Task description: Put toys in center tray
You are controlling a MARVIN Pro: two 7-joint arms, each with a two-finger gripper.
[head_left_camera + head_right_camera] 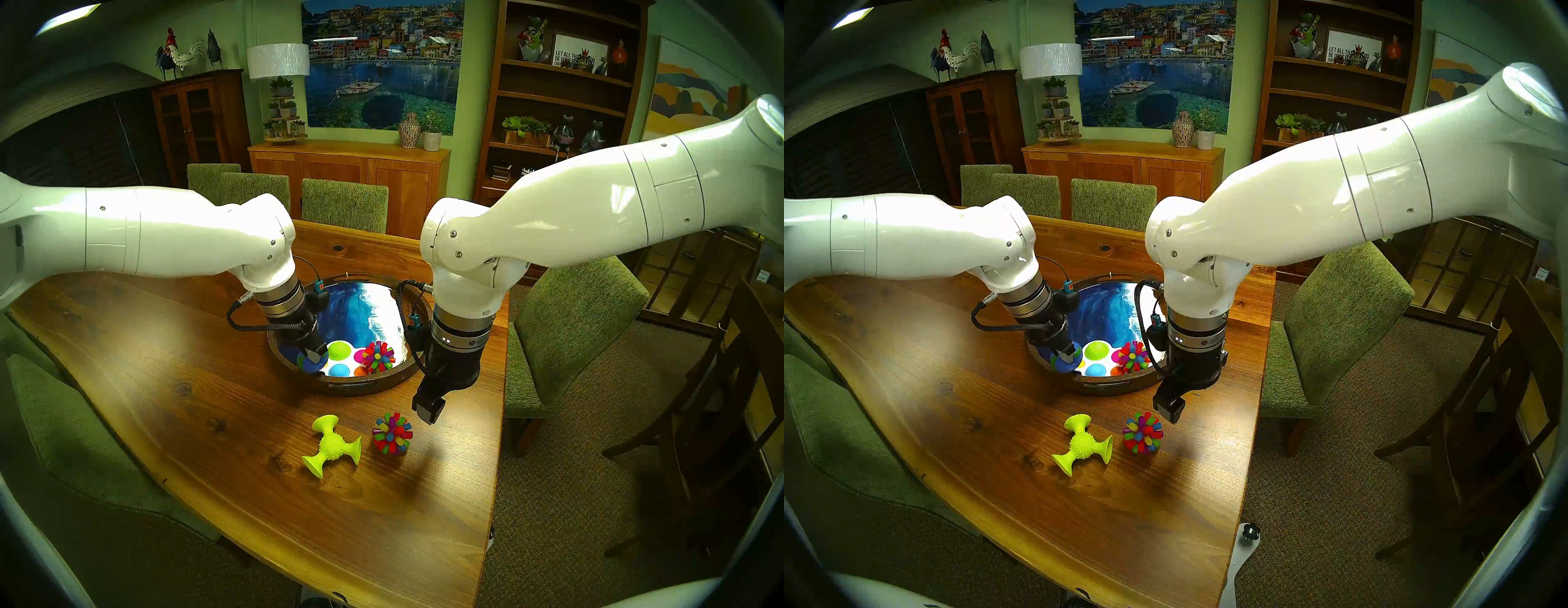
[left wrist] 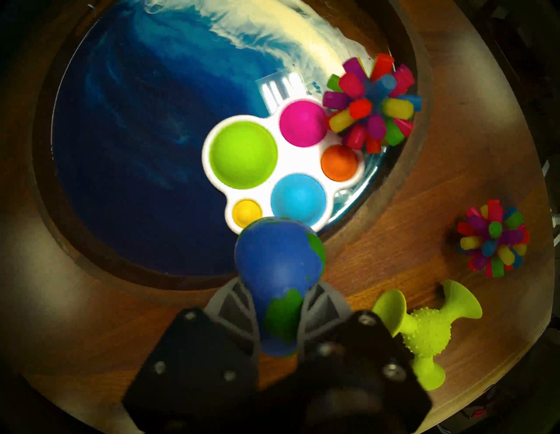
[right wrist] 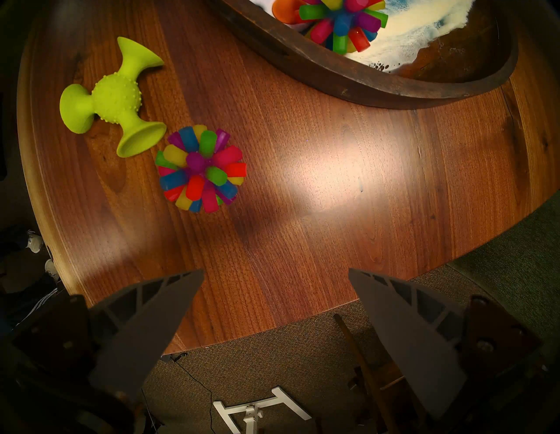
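Observation:
The round center tray [image 1: 360, 388] with a dark wooden rim and blue-and-white wave bottom stands mid-table. In it lie the white board with coloured domes [image 2: 266, 163] and a spiky ball [image 1: 377, 356]. My left gripper [image 1: 313, 356] is shut on the blue-green globe ball [image 2: 278, 266], squeezing it, above the tray's near-left rim. A second spiky ball [image 1: 392, 433] and the lime-green three-cupped suction toy [image 1: 331, 446] lie on the table in front of the tray. My right gripper [image 3: 274, 282] is open and empty, above the table to the right of the second spiky ball.
The wooden table [image 1: 191, 403] has its right edge close under my right gripper. Green upholstered chairs [image 1: 568, 331] stand around the table. A dark wooden chair [image 1: 700, 403] stands farther right on the carpet.

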